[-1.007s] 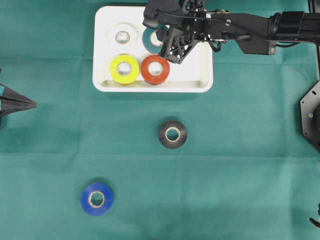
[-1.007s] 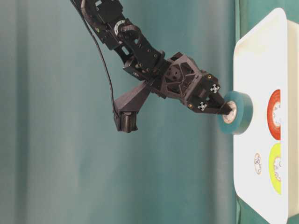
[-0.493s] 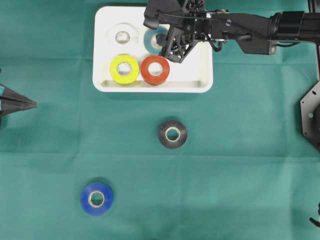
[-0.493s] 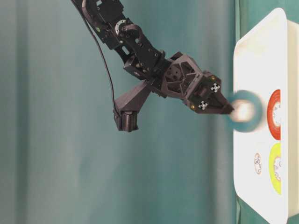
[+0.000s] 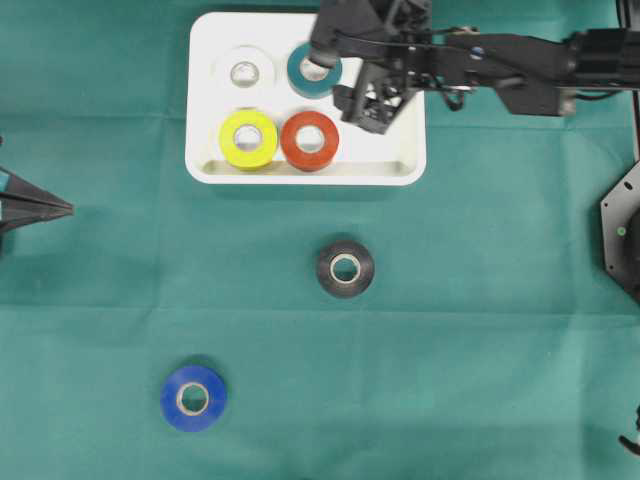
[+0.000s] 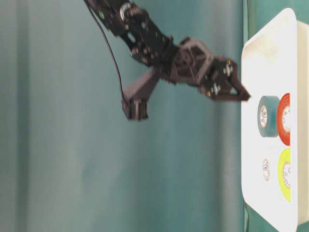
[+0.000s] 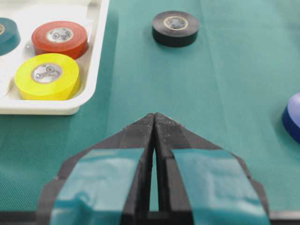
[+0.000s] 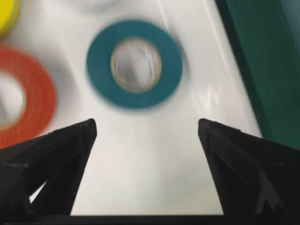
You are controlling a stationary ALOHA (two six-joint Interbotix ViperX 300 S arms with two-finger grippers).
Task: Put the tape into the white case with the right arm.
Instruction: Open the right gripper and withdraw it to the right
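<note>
The white case [image 5: 402, 152] lies at the back of the green cloth. Inside it a teal tape [image 5: 314, 70] lies flat beside a white roll [image 5: 245, 72], a yellow roll [image 5: 249, 138] and a red roll [image 5: 310, 139]. My right gripper [image 5: 372, 108] hovers above the case just right of the teal tape, open and holding nothing. In the right wrist view the teal tape [image 8: 134, 63] lies ahead of the spread fingers, clear of the right gripper [image 8: 147, 129]. My left gripper [image 7: 154, 117] rests shut and empty at the left edge of the cloth.
A black tape roll [image 5: 345, 268] sits on the cloth in front of the case. A blue roll [image 5: 193, 397] lies nearer the front left. In the table-level view the right gripper [image 6: 245, 96] stands off the case [image 6: 270, 58].
The right gripper opened and let go of the teal tape, which dropped flat into the case next to the red roll. The gripper pulled back to the right. The left arm stayed still.
</note>
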